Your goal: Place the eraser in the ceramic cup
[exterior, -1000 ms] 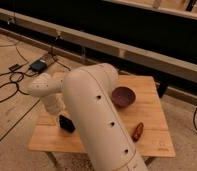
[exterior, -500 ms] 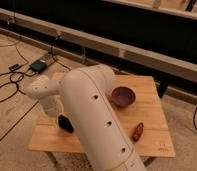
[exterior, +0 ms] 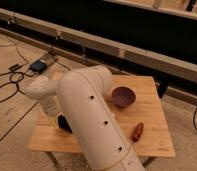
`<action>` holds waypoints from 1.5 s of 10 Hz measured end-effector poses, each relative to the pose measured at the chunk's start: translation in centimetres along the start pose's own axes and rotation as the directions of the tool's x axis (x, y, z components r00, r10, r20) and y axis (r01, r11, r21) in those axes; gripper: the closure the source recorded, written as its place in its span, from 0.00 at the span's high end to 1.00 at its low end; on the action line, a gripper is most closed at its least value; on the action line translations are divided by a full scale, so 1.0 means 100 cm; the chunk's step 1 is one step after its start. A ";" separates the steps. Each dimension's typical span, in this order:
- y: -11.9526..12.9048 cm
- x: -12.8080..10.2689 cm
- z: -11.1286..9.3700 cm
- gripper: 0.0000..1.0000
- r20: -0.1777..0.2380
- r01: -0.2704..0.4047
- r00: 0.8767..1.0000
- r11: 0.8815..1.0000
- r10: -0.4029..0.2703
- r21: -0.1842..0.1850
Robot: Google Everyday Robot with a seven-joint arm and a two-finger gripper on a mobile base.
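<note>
My white arm [exterior: 89, 115] fills the middle of the camera view and reaches down to the left part of the wooden table [exterior: 152, 107]. My gripper [exterior: 64, 123] shows only as a dark shape low over the table's left front, mostly behind the arm. I cannot tell the black eraser apart from that dark shape. The ceramic cup is hidden behind the arm or out of view.
A wide purple bowl [exterior: 123, 96] stands on the table right of the arm. A small reddish-brown object [exterior: 137, 131] lies near the front right. Cables and a dark box [exterior: 37, 65] lie on the floor at the left. A long rail [exterior: 142, 52] runs behind the table.
The arm and the gripper have moved slightly down over the table's left front. The bowl and the reddish-brown object have not moved.
</note>
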 end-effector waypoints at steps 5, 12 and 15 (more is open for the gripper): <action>-0.002 -0.003 0.003 0.65 -0.008 0.008 1.000 1.000 -0.008 0.005; -0.006 -0.004 -0.006 0.08 0.018 -0.004 1.000 1.000 0.004 0.003; -0.019 -0.013 -0.039 0.00 0.115 -0.042 0.993 0.999 0.039 0.018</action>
